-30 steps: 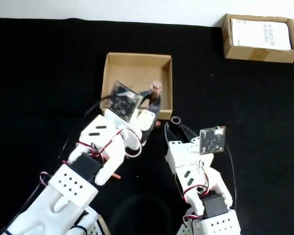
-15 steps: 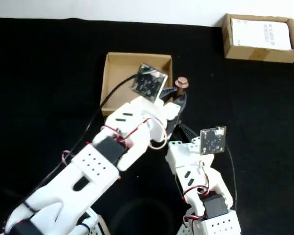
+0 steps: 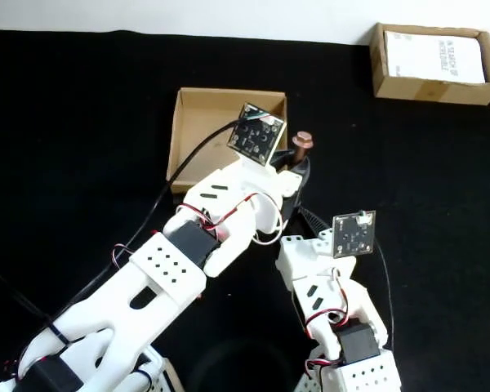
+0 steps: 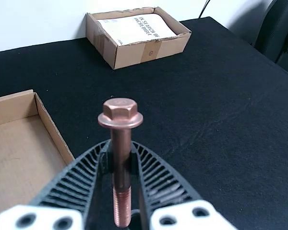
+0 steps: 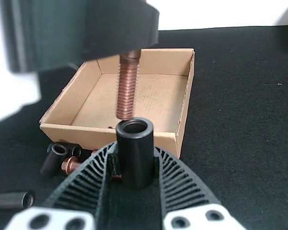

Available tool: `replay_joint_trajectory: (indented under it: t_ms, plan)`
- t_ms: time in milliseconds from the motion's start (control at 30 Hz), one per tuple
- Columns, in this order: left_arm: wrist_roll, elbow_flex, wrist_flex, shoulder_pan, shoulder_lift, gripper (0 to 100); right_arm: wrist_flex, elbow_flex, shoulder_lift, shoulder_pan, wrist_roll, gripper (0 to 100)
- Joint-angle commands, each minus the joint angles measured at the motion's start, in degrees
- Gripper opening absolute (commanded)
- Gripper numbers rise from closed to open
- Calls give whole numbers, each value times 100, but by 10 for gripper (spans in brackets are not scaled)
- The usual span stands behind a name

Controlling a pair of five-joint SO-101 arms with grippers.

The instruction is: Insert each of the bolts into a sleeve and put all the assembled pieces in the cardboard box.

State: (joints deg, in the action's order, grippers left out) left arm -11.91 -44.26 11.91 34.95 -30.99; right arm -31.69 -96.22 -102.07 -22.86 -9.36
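Two arms work over the black desk (image 3: 82, 122). The left gripper (image 4: 120, 151) is clamped on one copper bolt (image 4: 120, 120), held head up. The right gripper (image 5: 136, 158) pinches one black sleeve (image 5: 135, 148) upright, with the bolt's threaded tip right at its mouth, beside the cardboard box (image 3: 204, 122)'s near right corner. At least two loose sleeves (image 5: 59, 154) and one loose bolt (image 5: 71, 166) lie by the box's near wall. The box's floor shows plain brown. A second box (image 3: 429, 88) at the desk's far right corner holds a white booklet (image 3: 434, 55).

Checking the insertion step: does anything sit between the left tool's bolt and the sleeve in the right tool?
Nothing visible does: the bolt hangs thread-end down right by the open mouth of the sleeve, whose bore looks clear.
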Motion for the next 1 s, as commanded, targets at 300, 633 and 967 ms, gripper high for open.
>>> replay_joint_trajectory:
  t_ms: [300,633,967]
  plan:
    - [-35,523,-97,180,4,8,4,-743,-163,-13,62,7]
    - [-35,620,457,224,-4,8,4,-743,-163,-13,62,7]
    - [-35,470,440,286,31,8,4,-743,-163,-13,62,7]
